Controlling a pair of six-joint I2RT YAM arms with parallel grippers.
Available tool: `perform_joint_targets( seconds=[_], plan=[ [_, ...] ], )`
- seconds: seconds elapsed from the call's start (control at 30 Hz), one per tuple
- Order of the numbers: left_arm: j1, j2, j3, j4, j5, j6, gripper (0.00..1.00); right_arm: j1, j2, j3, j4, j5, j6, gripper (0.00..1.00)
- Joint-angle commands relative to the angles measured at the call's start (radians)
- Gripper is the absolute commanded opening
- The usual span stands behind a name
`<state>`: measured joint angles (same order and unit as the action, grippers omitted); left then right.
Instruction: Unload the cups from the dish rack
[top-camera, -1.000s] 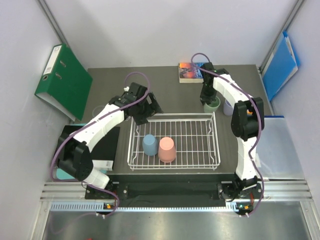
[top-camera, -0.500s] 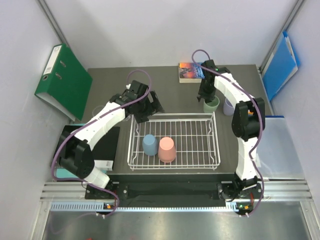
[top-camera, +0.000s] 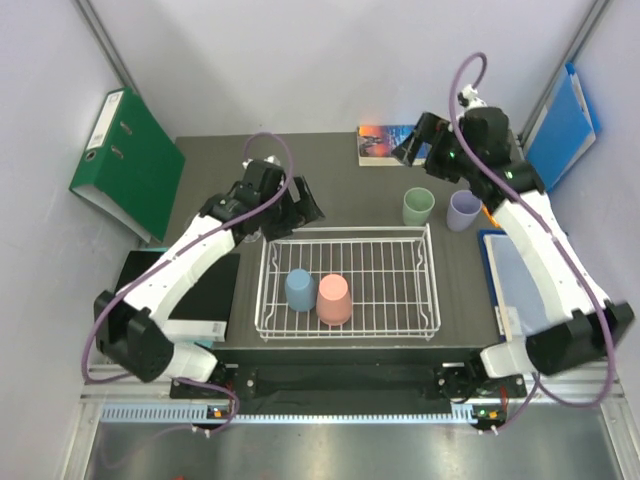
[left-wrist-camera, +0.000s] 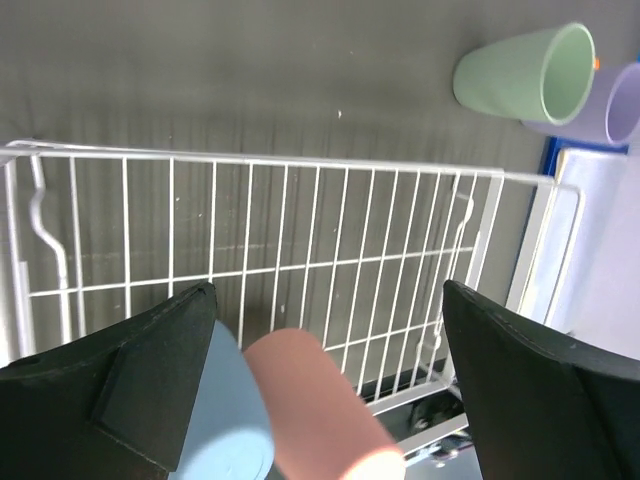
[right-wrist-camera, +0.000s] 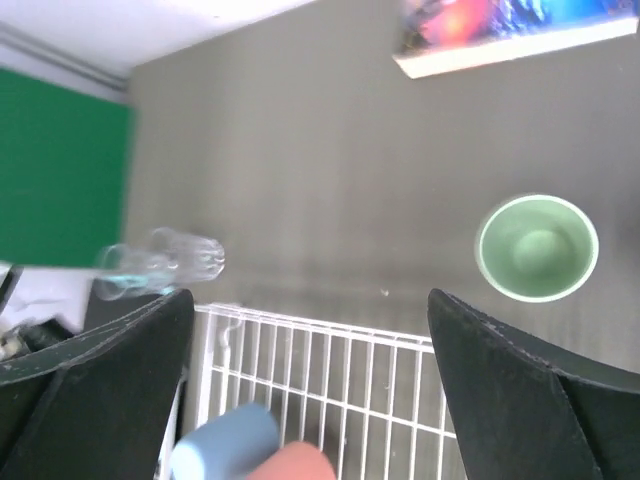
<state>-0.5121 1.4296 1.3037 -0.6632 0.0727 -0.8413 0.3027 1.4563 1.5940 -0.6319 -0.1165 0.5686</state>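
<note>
- The dish rack (top-camera: 392, 285) lies on the dark table (top-camera: 330, 175), closest to the arm bases.
- In the rack's left half stand the light blue cup (top-camera: 299, 290) and the salmon pink cup (top-camera: 334, 299). Both have their closed ends up, and they sit side by side, seemingly touching.
- The left gripper (left-wrist-camera: 328, 286) hangs over the rack's far-left corner with its fingers spread wide and gripping nothing. Its camera looks down past them at the two cups.
- Just outside that corner, the right wrist view shows a clear glass cup (right-wrist-camera: 165, 260) on the table. It is too blurred to tell whether it stands or lies.
- Beyond the rack's far-right corner, outside the wire, the sage green cup (top-camera: 419, 206) stands upright with its mouth open. The lavender cup (top-camera: 463, 211) stands just beside it on the right, also mouth up.
- The right gripper (right-wrist-camera: 311, 292) is held high above the table, farther back than the green cup. Its fingers are spread wide and hold nothing.
- A book (top-camera: 383, 144) lies flat at the table's far edge.
- A green binder (top-camera: 128, 165) leans at the left wall and a blue folder (top-camera: 560, 120) at the right wall.
</note>
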Motion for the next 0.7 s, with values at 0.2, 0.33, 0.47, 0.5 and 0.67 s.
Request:
perform_joint_targets(
  seconds=[0.2, 0.33, 0.47, 0.5, 0.67],
  plan=[
    [-0.330, -0.230, -0.001, -0.117, -0.237, 0.228, 0.99, 0.185, -0.352, -0.469, 0.221, 0.043, -0.033, 1.00],
    [-0.443, -0.254, -0.014, -0.164, -0.312, 0.200, 0.99, 0.226, -0.355, -0.497, 0.218, 0.051, -0.016, 1.00],
    [-0.499, -0.264, -0.043, -0.200, -0.337, 0.154, 0.99, 0.248, -0.375, -0.486, 0.228, 0.066, 0.007, 1.00],
    [-0.519, -0.264, -0.061, -0.193, -0.337, 0.147, 0.99, 0.251, -0.381, -0.483, 0.233, 0.064, 0.010, 0.99],
    [-0.583, -0.239, -0.087, -0.174, -0.353, 0.128, 0.99, 0.276, -0.410, -0.477, 0.227, 0.074, 0.031, 1.00]
  ],
)
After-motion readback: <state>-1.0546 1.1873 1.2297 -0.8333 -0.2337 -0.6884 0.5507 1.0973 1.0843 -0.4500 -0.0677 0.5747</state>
